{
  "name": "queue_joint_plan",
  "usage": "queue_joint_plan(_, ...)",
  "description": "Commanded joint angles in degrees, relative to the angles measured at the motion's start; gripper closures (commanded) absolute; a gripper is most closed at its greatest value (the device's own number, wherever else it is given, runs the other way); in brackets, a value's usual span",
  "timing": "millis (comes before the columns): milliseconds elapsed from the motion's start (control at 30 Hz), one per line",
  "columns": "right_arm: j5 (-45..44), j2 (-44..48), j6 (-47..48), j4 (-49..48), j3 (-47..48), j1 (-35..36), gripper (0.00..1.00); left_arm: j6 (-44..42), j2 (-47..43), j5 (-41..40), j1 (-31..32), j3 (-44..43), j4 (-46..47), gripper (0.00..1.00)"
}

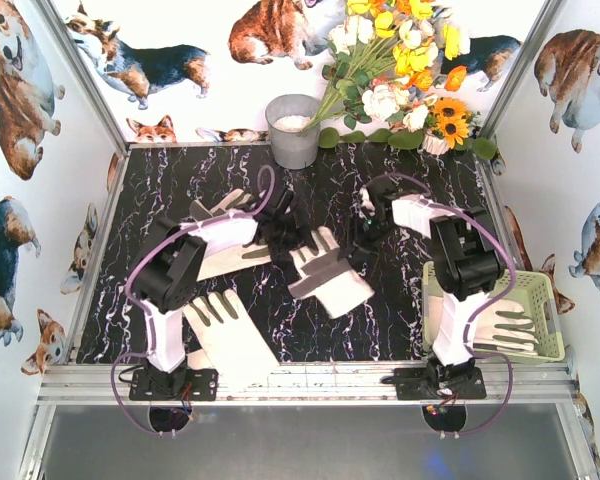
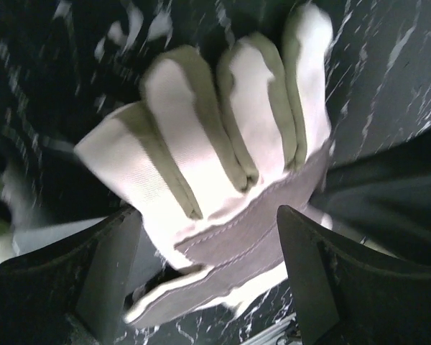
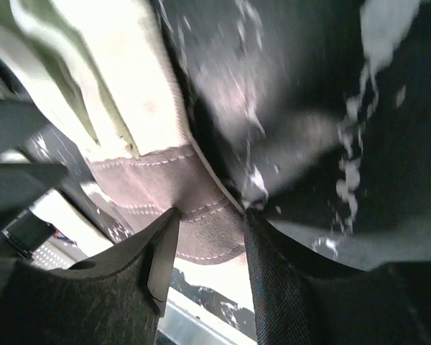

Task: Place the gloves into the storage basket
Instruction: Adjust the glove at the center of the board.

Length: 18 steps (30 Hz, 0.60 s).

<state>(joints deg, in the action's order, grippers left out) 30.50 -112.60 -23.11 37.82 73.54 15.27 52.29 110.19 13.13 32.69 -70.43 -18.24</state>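
A cream-white glove [image 1: 330, 275] with grey-olive fingers lies in the middle of the black marbled table. My left gripper [image 1: 280, 238] hovers at its left end, open, with the glove [image 2: 223, 144] between the spread jaws [image 2: 208, 237]. My right gripper [image 1: 363, 232] is at its far right edge, jaws [image 3: 207, 223] partly open over the grey palm patch of the same glove [image 3: 151, 172]. Another glove [image 1: 225, 335] lies by the left arm's base, and one [image 1: 220, 208] lies behind the left arm. The yellow-green storage basket [image 1: 545, 290] stands at the front right with a glove [image 1: 505, 330] inside.
A grey metal bucket [image 1: 293, 130] stands at the back centre, with a bunch of flowers [image 1: 400, 70] leaning at the back right. Walls printed with dogs close in the table on three sides. The metal front rail [image 1: 300, 380] runs between the arm bases.
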Motion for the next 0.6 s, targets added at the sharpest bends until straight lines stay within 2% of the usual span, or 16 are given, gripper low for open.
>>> queue_joint_plan(0,1.03,6.25,-1.58,1.12,-5.6,0.32,0.57,-5.12,5.89,1.37,-1.18,-7.49,-2.53,0.31)
queue_joint_plan(133,3.24,9.97,-3.36,0.61,-9.8,0.29,0.57,-6.17,9.8,4.42,-1.22,-12.78,-2.41,0.34)
queue_joint_plan(233,1.68,13.06,-3.7,1.31,-10.8,0.2,0.57,-6.52,9.27,3.67,-1.39,-13.46,-2.93,0.35)
queue_joint_plan(367,0.41,15.83,-4.18,2.07,-10.09,-0.32,0.54,-7.49,5.01,1.15,-1.57,-10.38,-3.48,0.35)
queue_joint_plan(467,0.28,15.98,-5.02,0.43,-10.71,-0.46,0.53,-8.52,1.63,0.31,-1.57,-6.96,-3.78,0.41)
queue_joint_plan(567,1.43,14.08,-5.2,-0.86,-11.51,-0.47,0.54,-8.22,-0.15,1.02,-1.5,-3.64,-2.82,0.43)
